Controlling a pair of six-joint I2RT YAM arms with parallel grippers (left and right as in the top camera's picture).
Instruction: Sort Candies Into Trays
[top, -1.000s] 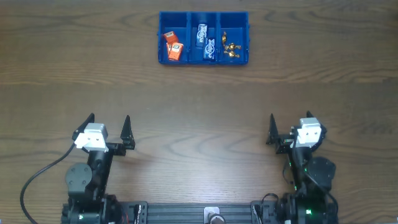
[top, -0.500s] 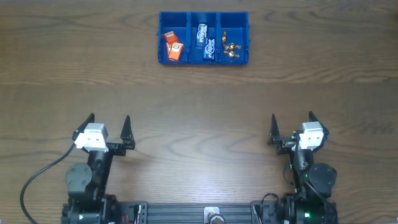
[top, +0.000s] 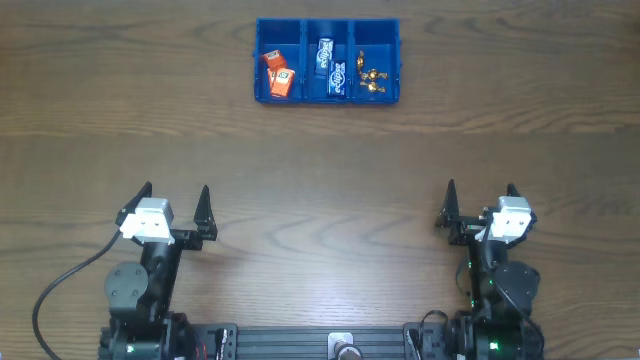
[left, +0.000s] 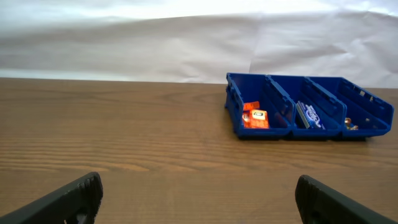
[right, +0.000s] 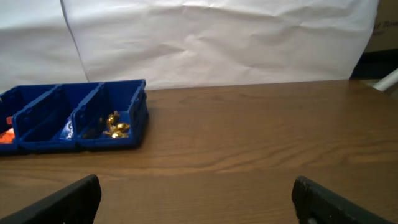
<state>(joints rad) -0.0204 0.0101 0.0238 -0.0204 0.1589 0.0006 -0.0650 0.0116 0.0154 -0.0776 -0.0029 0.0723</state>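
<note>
Tray (top: 300, 100) at the upper centre of the top view, blue, with three compartments side by side. Long axis left to right across the frame, each compartment's own length up and down the frame. Low open front toward the arms, taller back wall toward the frame's upper edge. In the left compartment, orange candies (top: 278, 72); in the middle one, blue candies (top: 330, 62); in the right one, gold candies (top: 370, 78), small and bunched together. All candies inside the tray, on its floor.

In the left wrist view, tray (left: 261, 132) well ahead of the hand, seen from its low front side, compartments pointing away toward a white backdrop (left: 124, 43). Orange candies (left: 255, 117) and blue candies (left: 309, 115) plain to see, only a glimpse of gold candies (left: 349, 126) in the end compartment. In the right wrist view, tray (right: 106, 142) again well ahead, with gold candies (right: 114, 124) in the nearest-facing end compartment.

Desk (top: 320, 180) of brown wood grain under everything, grain parallel to the tray's long axis.

Left hand (top: 176, 190) at the lower left of the top view, well apart from the tray, fingers spread wide, holding nothing. Right hand (top: 481, 188) at the lower right, likewise well apart from the tray, fingers spread wide, holding nothing. From the wrists, left hand (left: 198, 186) and right hand (right: 196, 183) each with two dark fingertips far apart, desk showing between them.
</note>
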